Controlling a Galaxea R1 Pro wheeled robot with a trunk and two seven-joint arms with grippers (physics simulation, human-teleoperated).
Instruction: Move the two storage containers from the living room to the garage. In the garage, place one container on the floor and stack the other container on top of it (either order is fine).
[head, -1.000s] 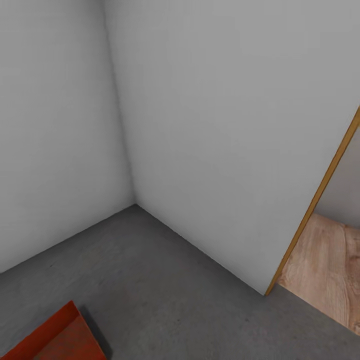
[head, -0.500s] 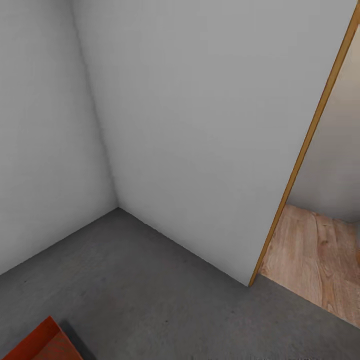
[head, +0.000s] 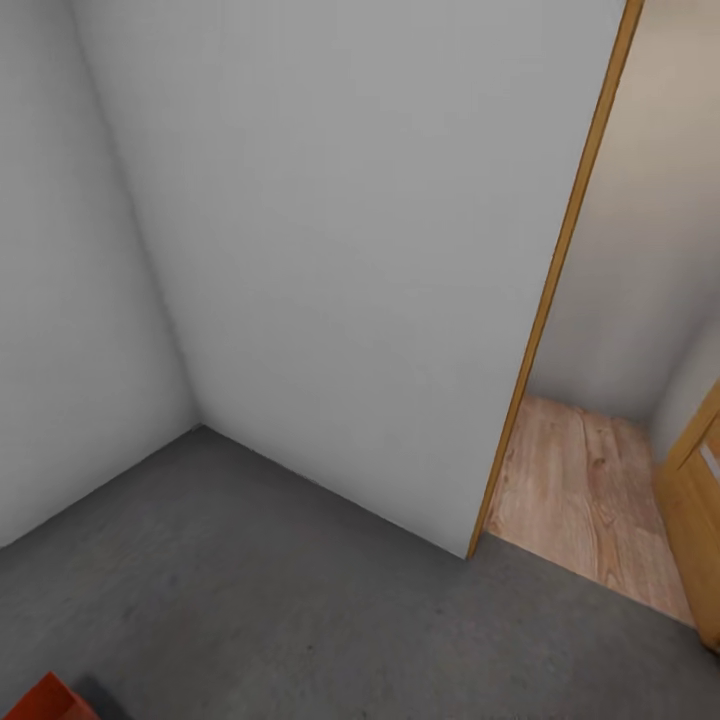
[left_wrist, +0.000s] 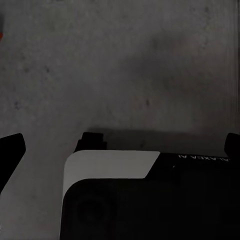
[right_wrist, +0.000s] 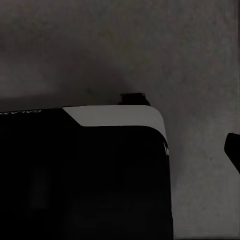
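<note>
While one storage container sits at 7 o'clock on the garage floor, the doorway at 3 o'clock should be approached squarely; gripper states cannot be told.

The head camera looked down from high into a white-walled corner, with the floor across the lower frame and a doorway at right. Both wrist cameras faced down, close above that same grey floor.
</note>
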